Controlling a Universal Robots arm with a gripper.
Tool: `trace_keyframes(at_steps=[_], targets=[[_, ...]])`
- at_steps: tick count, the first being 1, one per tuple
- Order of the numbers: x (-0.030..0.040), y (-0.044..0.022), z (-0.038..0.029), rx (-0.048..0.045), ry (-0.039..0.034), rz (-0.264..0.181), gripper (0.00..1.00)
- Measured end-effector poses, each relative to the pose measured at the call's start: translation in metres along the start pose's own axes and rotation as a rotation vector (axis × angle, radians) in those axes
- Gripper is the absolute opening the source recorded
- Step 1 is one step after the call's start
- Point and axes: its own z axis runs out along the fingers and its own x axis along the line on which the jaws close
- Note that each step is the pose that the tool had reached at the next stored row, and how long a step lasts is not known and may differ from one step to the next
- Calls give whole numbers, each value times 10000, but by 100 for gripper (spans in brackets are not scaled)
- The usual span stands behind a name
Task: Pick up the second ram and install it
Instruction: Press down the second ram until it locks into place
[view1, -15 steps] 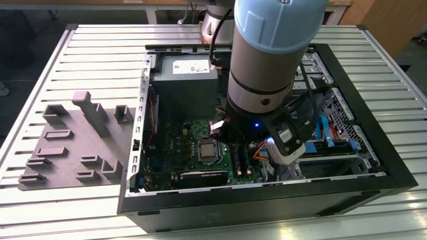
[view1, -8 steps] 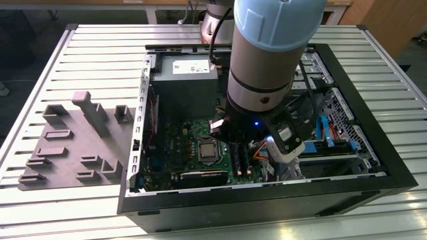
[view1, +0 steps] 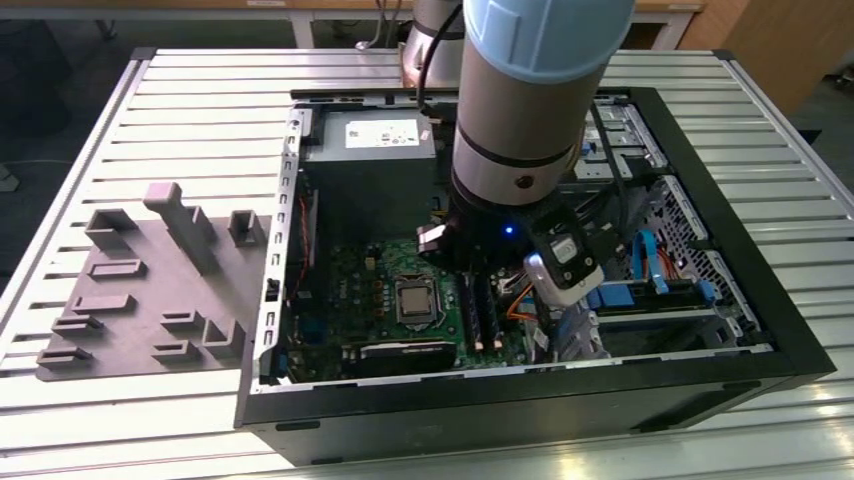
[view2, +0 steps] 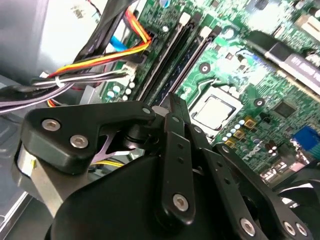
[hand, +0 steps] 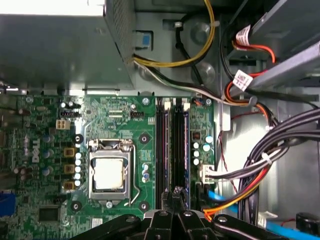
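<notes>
The arm reaches down into an open computer case (view1: 721, 370). My gripper (hand: 176, 192) hangs just above the long black slots (hand: 160, 150) on the green board (hand: 125, 115), beside the processor socket (hand: 109, 174). Its fingers (view2: 172, 107) are drawn together with nothing visible between them. A dark narrow stick with bluish chips, which looks like the second ram (hand: 178, 150), stands in a slot in line with the fingertips; it is the same stick as the second ram (view2: 176, 67). In the exterior view the gripper (view1: 465, 262) is over the slots (view1: 481, 310).
Bundles of coloured cables (hand: 260, 170) run close beside the slots. The grey power supply box (view1: 367, 150) fills the case's far left corner. Drive bays (view1: 667, 290) are at the exterior view's right. A grey moulded tray (view1: 134, 300) lies on the slatted table at the exterior view's left.
</notes>
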Motion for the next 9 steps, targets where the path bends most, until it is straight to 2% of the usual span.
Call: trace_keyframes(at_steps=[9], targets=[[0, 19, -8, 1, 0, -1, 11]])
